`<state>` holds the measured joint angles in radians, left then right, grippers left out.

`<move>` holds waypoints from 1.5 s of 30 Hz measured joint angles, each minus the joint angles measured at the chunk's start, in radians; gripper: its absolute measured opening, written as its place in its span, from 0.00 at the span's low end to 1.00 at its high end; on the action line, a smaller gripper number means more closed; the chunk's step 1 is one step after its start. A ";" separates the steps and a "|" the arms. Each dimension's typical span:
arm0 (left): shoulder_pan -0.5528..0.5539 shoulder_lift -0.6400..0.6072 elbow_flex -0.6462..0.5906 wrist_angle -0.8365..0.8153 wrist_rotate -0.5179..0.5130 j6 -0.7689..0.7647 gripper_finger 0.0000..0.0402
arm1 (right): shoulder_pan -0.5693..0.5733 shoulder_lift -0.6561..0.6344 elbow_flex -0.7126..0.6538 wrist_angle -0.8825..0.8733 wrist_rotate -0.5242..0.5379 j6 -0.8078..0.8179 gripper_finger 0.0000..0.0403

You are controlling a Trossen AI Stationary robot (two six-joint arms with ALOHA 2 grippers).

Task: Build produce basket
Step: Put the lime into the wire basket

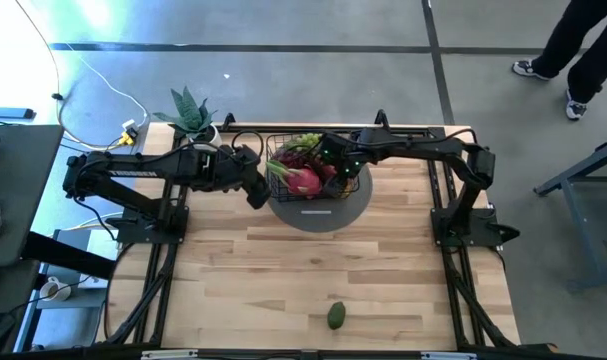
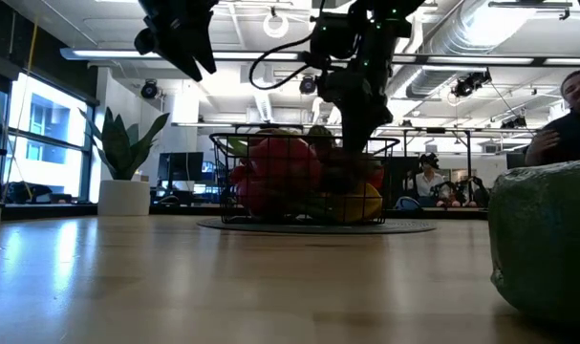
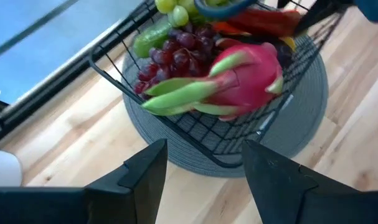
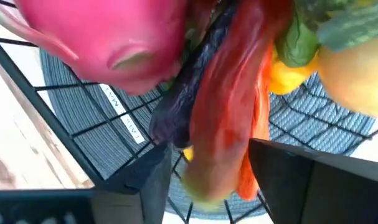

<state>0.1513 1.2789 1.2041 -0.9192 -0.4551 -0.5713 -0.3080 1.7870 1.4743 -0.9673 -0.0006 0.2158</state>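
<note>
Black wire basket [image 1: 279,152] on mat, produce [image 1: 303,178] heaped, perhaps full

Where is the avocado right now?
In the high view the avocado lies alone on the wooden table near its front edge, slightly right of centre, well apart from the basket on its round grey mat at the back.
</note>
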 joint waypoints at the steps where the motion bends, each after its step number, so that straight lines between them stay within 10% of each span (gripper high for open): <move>1: 0.000 0.000 0.000 0.000 0.013 0.000 0.49 | 0.000 0.000 0.007 -0.013 0.000 0.010 0.49; 19: -0.024 -0.001 0.000 -0.003 0.206 0.035 0.49 | 0.077 -0.018 0.161 -0.178 -0.002 0.216 0.52; 45: -0.229 -0.067 0.001 -0.118 0.209 -0.030 0.49 | 0.613 -0.040 0.162 -0.212 0.059 1.046 0.52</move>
<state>-0.0778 1.2116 1.2049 -1.0370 -0.2463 -0.6008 0.3050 1.7470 1.6360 -1.1792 0.0589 1.2617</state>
